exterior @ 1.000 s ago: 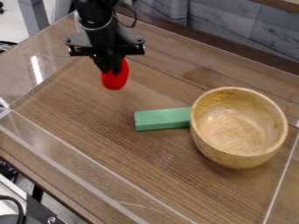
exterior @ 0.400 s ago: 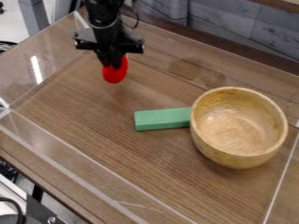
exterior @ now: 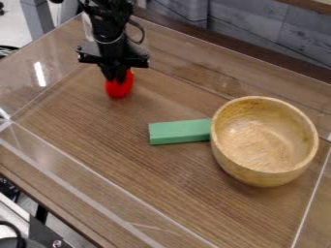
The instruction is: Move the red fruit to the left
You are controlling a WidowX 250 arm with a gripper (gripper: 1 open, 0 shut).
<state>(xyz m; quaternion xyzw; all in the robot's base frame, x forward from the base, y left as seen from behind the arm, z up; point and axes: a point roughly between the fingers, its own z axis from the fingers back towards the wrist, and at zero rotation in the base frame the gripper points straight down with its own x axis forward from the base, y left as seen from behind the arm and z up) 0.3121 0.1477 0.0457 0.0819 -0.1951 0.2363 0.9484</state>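
The red fruit (exterior: pixel 119 88) is a small bright red ball at the upper left of the wooden table. It hangs just at the tabletop, between the black fingers of my gripper (exterior: pixel 118 79), which is shut on its top. The gripper comes down from above and hides the fruit's upper part, so no green cap shows. Whether the fruit touches the table I cannot tell.
A flat green block (exterior: pixel 180 132) lies at the centre of the table. A wooden bowl (exterior: pixel 265 141) stands to its right, touching it or nearly so. A clear plastic wall (exterior: pixel 77 208) runs along the table's edges.
The gripper has carried the red fruit a little to the left and lowered it toward the tabletop. The block and the bowl have not moved.
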